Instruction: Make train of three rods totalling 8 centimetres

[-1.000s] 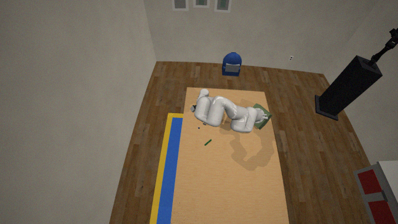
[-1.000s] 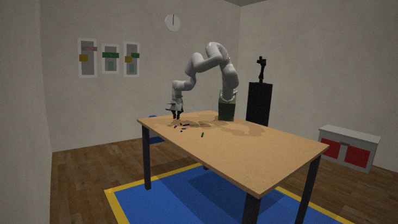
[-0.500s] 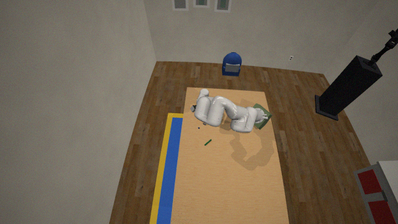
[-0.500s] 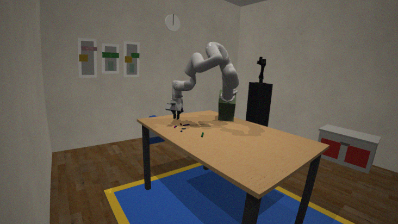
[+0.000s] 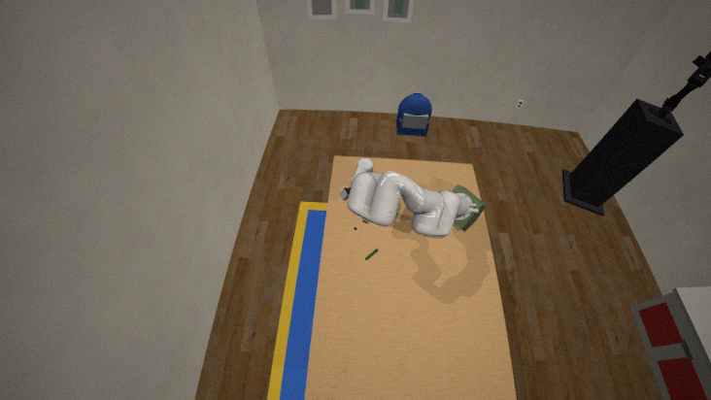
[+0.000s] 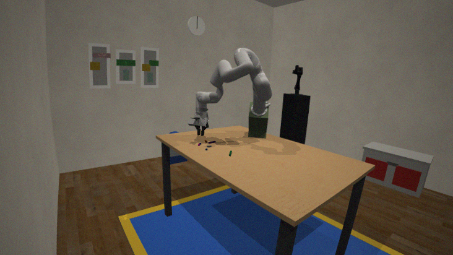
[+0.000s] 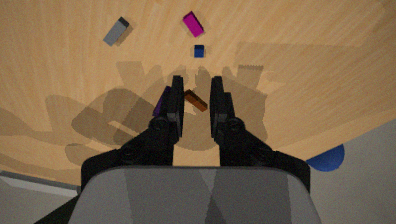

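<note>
My gripper hangs a little above the table, fingers narrowed to a small gap with nothing between them. Under the gap lies a short orange rod, flat on the wood. A purple rod lies next to it, partly hidden by the left finger. Farther off in the wrist view are a blue cube, a magenta rod and a grey rod. A green rod lies apart, toward the table's middle. In the top view the arm hides the gripper.
The rods lie near the table's far left corner, close to its edge. The arm's green base block stands at the back of the table. A blue object sits on the floor behind the table.
</note>
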Robot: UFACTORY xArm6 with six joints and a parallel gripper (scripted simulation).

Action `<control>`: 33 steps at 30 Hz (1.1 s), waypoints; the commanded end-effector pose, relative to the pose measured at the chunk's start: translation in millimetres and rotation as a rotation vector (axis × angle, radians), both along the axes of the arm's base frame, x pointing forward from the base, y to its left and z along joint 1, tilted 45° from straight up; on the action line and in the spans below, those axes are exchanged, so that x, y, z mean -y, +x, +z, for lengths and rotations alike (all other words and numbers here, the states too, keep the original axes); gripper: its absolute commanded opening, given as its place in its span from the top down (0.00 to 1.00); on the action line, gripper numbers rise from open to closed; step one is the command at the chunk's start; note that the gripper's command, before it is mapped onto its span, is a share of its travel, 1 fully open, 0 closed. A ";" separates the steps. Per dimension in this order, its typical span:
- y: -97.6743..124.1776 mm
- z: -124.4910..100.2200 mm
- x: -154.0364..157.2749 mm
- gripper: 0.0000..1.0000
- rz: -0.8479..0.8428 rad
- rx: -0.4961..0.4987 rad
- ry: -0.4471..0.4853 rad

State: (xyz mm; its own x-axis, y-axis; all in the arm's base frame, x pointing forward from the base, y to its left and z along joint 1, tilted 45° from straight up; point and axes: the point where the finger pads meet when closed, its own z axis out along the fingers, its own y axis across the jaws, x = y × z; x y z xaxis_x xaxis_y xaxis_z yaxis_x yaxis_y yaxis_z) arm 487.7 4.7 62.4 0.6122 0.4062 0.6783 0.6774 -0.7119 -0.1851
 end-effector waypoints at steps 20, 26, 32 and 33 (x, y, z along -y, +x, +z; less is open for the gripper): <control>5.9 -7.7 -6.2 0.76 -0.001 0.002 -0.001; 9.7 -14.0 -11.3 0.76 -0.001 0.002 -0.001; 13.2 -19.7 -15.9 0.76 -0.001 0.002 -0.001; 13.2 -19.7 -15.9 0.76 -0.001 0.002 -0.001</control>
